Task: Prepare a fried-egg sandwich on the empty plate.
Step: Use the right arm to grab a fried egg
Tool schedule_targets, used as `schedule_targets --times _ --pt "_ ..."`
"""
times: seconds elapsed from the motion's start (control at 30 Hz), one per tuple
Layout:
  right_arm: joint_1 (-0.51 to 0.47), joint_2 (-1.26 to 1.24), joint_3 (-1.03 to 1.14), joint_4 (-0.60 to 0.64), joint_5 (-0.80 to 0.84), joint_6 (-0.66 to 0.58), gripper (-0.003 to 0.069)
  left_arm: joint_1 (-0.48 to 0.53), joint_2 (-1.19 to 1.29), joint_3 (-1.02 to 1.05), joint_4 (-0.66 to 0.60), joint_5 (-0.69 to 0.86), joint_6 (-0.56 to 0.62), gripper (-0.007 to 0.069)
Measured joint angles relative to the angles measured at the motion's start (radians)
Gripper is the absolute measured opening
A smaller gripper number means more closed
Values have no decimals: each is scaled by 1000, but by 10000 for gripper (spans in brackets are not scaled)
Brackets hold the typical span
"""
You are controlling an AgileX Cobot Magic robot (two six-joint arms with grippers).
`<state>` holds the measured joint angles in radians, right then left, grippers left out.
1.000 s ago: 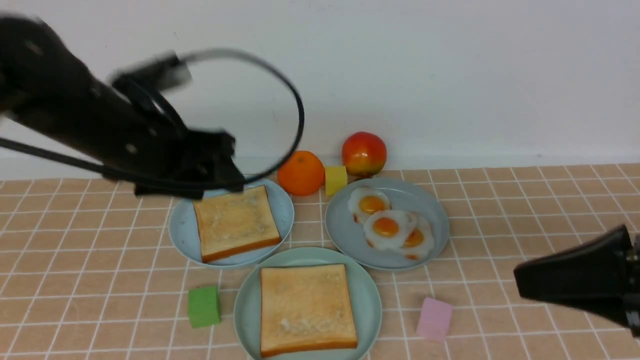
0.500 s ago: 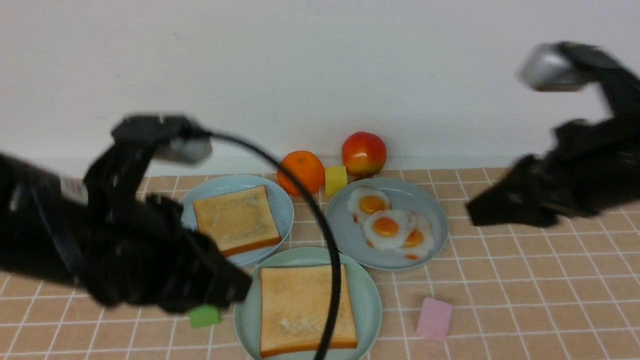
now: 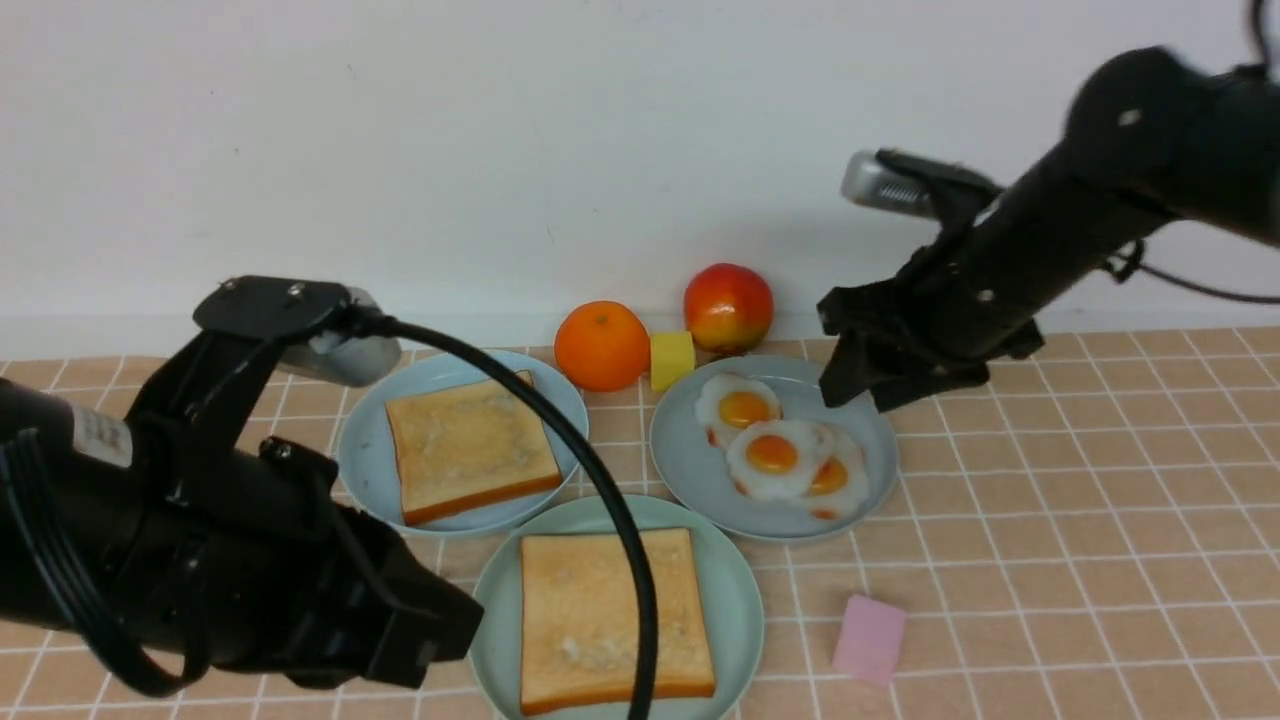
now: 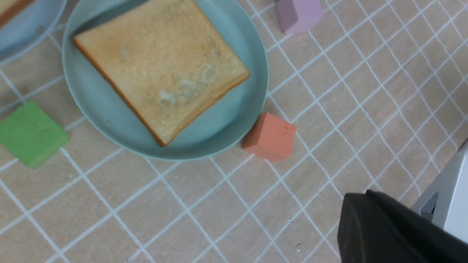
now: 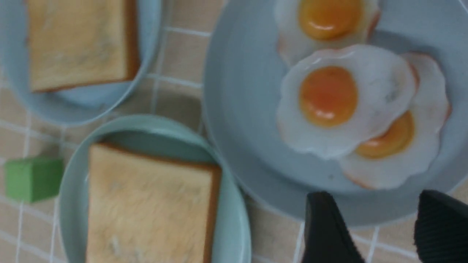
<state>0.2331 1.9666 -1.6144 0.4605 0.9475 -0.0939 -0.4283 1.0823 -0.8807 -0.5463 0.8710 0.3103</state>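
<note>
The mint-green plate (image 3: 742, 600) sits front centre with one toast slice (image 3: 612, 618) on it; both show in the left wrist view (image 4: 161, 69) and the right wrist view (image 5: 146, 204). A second toast slice (image 3: 470, 445) lies on the sky-blue plate (image 3: 360, 470). Three overlapping fried eggs (image 3: 775, 452) lie on the grey-blue plate (image 3: 700, 485). My right gripper (image 3: 858, 385) (image 5: 380, 233) is open and empty, hovering over that plate's rim beside the eggs (image 5: 329, 96). My left gripper (image 3: 455, 625) (image 4: 351, 204) looks shut and empty, beside the mint plate's left.
An orange (image 3: 602, 345), a yellow cube (image 3: 672, 360) and a red-yellow fruit (image 3: 728, 306) stand at the back by the wall. A pink cube (image 3: 869, 638) lies right of the mint plate. A green cube (image 4: 31, 134) and an orange-red cube (image 4: 270, 137) lie close to it.
My left arm has drawn back from the sky-blue plate and moved to the front left. My right arm has come down and swung in over the egg plate's far right edge.
</note>
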Motion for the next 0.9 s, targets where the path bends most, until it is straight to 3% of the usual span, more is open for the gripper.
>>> schedule_targets --times 0.33,0.73,0.87,0.9 --pt "-1 151 -58 -23 -85 284 355 0 0 0 0 6 -25 -13" --pt "-1 225 -58 -5 -146 310 356 0 0 0 1 7 -25 -13" --pt "-3 240 -65 1 -146 308 317 0 0 0 1 7 -25 -13" --pt "-3 240 -65 0 -146 304 280 0 0 0 1 7 -25 -13"
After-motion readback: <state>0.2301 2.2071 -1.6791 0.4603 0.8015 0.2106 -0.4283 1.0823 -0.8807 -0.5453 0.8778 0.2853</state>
